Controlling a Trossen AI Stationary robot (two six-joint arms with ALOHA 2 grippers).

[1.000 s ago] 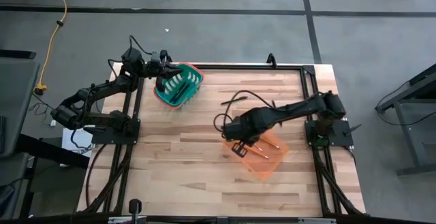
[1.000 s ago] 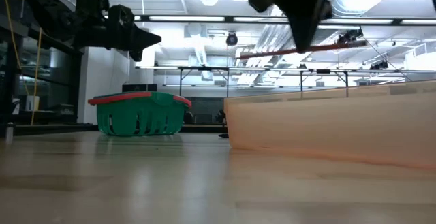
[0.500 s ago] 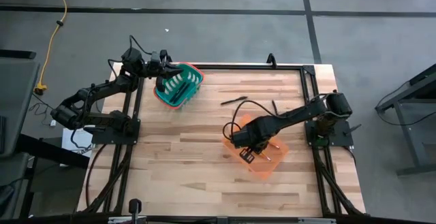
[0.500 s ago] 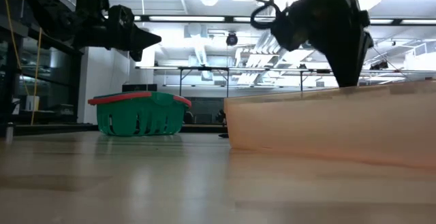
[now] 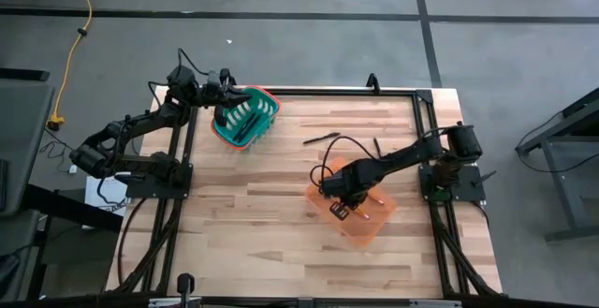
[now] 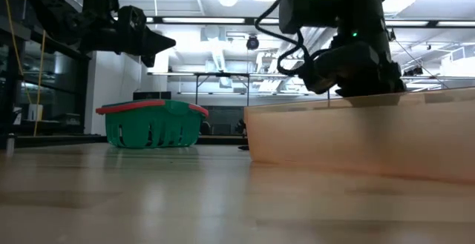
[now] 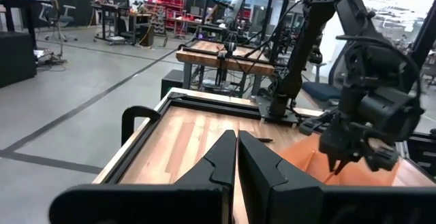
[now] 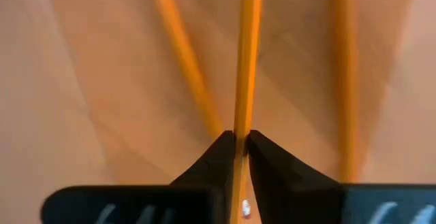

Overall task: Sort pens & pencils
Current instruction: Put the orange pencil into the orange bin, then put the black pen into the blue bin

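Your table [image 5: 281, 205] is carrying two baskets: a green basket [image 5: 245, 119] at the far left corner and an orange basket [image 5: 360, 216] toward the right. In the high view the green basket is already holding several dark sticks, most likely pens, though you cannot count them from here. The orange basket is holding at least three pencils [image 8: 184, 54], seen in the right wrist view.

Your right gripper [image 5: 341, 207] is reaching down inside the orange basket, its fingers pinching narrowly around one pencil [image 8: 248, 54] that is lying along the basket floor; I judge it is delivering this one, with release just beginning. Your left gripper [image 7: 237, 157] is hovering above the green basket, fingers pressed together and empty.

Two pens [image 5: 321, 139] are lying on the bare wood, far of the orange basket, so you are well along but those are waiting to go to the green basket.
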